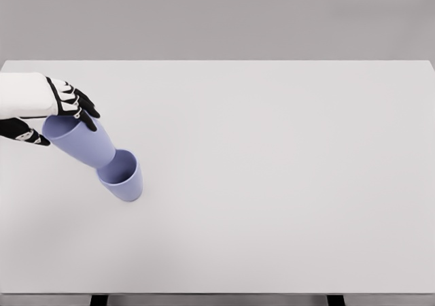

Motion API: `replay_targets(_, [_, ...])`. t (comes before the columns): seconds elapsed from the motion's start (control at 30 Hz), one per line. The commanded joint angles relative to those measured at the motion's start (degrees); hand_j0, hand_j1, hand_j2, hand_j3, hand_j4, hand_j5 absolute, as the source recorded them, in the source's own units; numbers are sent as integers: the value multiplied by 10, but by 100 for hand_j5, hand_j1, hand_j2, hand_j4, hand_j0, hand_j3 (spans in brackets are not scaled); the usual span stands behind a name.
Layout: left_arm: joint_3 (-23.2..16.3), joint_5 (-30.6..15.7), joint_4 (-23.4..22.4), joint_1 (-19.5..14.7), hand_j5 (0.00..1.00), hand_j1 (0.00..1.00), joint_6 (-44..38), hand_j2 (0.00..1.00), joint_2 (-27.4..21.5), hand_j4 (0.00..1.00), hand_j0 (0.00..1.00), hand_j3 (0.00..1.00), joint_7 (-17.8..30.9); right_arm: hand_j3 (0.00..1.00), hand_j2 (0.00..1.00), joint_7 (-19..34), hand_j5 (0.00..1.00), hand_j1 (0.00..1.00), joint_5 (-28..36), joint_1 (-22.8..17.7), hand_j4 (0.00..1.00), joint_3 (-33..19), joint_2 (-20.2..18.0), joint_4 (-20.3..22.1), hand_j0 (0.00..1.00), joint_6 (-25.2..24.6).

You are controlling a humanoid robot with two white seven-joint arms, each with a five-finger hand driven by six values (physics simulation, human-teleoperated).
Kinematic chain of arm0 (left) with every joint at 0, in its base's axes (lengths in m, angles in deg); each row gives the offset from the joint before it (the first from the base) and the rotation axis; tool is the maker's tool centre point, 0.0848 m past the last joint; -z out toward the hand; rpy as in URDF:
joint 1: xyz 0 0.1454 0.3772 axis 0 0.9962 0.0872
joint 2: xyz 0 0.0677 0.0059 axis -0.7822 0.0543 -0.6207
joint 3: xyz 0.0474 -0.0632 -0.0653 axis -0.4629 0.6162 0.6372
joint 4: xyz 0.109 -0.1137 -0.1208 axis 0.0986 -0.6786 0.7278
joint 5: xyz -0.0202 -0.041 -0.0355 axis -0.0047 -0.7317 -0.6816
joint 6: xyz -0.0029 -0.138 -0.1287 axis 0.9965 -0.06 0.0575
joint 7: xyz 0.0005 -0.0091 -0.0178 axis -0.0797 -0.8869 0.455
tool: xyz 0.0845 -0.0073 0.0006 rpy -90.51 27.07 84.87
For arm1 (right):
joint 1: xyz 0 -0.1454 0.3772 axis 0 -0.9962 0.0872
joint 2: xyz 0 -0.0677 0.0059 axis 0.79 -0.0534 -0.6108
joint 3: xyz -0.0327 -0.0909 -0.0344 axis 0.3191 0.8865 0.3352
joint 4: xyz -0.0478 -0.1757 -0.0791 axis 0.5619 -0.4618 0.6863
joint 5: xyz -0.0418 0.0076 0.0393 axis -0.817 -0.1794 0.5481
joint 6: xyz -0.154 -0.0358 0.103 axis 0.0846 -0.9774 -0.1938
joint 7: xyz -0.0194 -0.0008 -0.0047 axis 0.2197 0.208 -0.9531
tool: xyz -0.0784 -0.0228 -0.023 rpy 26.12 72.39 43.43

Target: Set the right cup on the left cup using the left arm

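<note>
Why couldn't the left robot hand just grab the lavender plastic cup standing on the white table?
Probably not right now: the left robot hand already grips another tilted lavender cup, whose base rests in the standing cup's mouth.

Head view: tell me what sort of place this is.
Probably a simulated tabletop test scene, not a real room: a plain white table against a blank grey backdrop, two identical lavender cups, one held tilted by the left robot hand over the other.

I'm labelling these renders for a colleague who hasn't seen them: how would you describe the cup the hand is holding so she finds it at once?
Look at the white table, near its left edge, where the left hand comes in. The held cup is the tilted lavender one gripped at its rim, its base dipping into the standing cup, which is upright and untouched by fingers.
</note>
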Motion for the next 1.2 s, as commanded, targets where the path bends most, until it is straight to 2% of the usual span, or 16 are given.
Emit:
replay_targets(0.0, [6,-2,0,1,74,74,-2,74,-1,74,74,74,0,100,100,0,100,100,1,0,100,0,0,0,100,0])
replay_targets(0.53, [6,-12,1,3,74,74,-2,74,0,74,74,74,0,100,100,0,100,100,1,0,100,0,0,0,100,0])
replay_targets(0.7, [7,-13,1,17,74,74,-2,74,12,74,74,74,0,100,100,0,100,100,1,0,100,0,0,0,100,0])
replay_targets(1.17, [16,-25,1,17,74,74,-2,74,-2,74,74,74,0,100,100,0,100,100,1,0,100,0,0,0,100,0])
